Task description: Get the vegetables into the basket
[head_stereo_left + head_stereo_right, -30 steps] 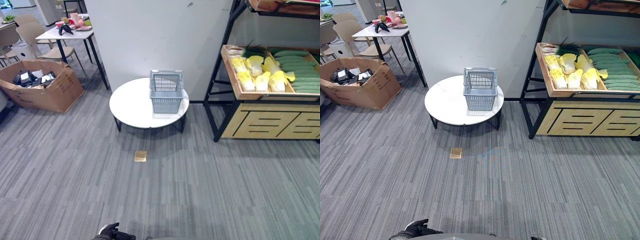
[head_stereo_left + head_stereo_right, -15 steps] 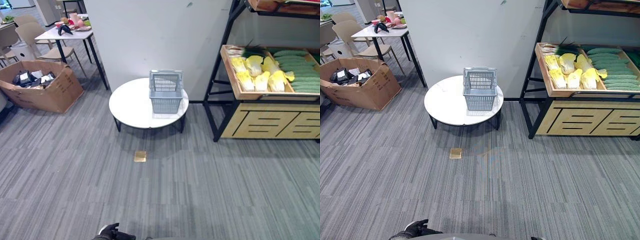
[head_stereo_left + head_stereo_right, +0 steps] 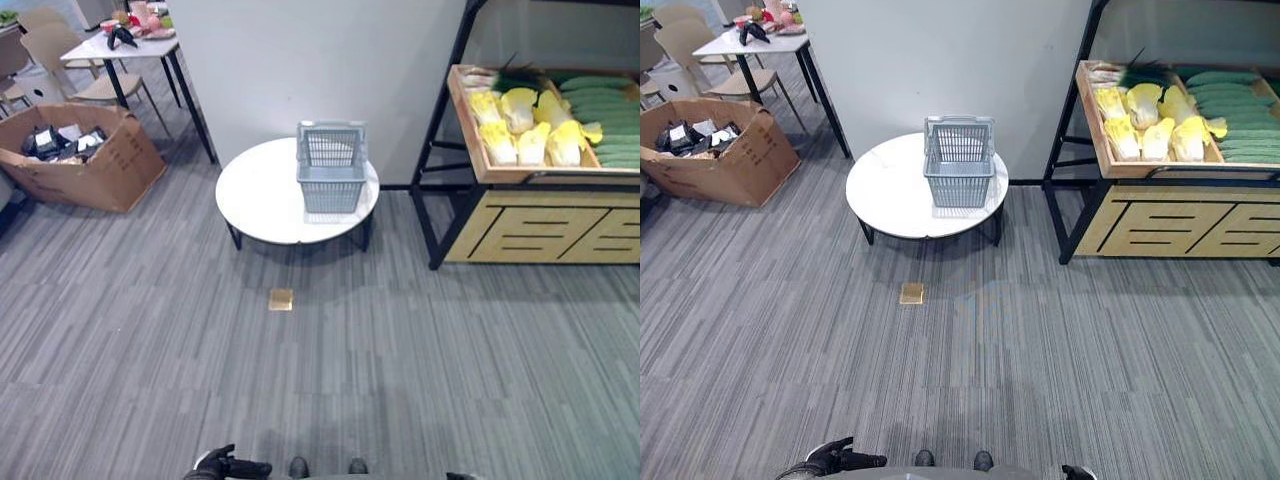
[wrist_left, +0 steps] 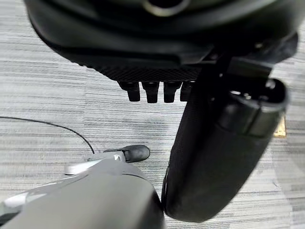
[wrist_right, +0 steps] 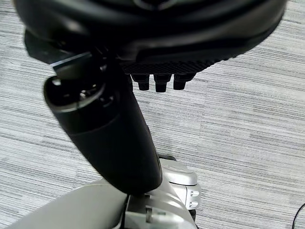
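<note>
Grey plastic basket [image 3: 332,167] sits empty on the round white table [image 3: 262,196] against the wall, handles folded up over its rim. Vegetables lie well apart from it, in a wooden crate [image 3: 1110,165] on the black shelf rack [image 3: 1070,150] to the robot's right: yellow cabbages [image 3: 1150,120] on the left, dark green cucumbers [image 3: 1235,110] on the right, a leafy green bunch [image 3: 1140,75] at the crate's back corner.

Left hand [image 4: 157,90] hangs low by the robot's side, fingers straight and relaxed, holding nothing. Right hand [image 5: 159,82] likewise, fingers loose, empty. Both far from shelf and basket.

Handling guess: cabbages look light for their bulk, soft leafy outside, bruise and tear easily; best cupped round the firm lower body, not pinched by loose leaf tips. Cucumbers are probably stiff, smooth and a bit slippery; a wrap round the middle should hold them level. Basket looks light and rigid, could slide on the smooth tabletop if something drops in hard.

Nothing is in the basket yet.
</note>
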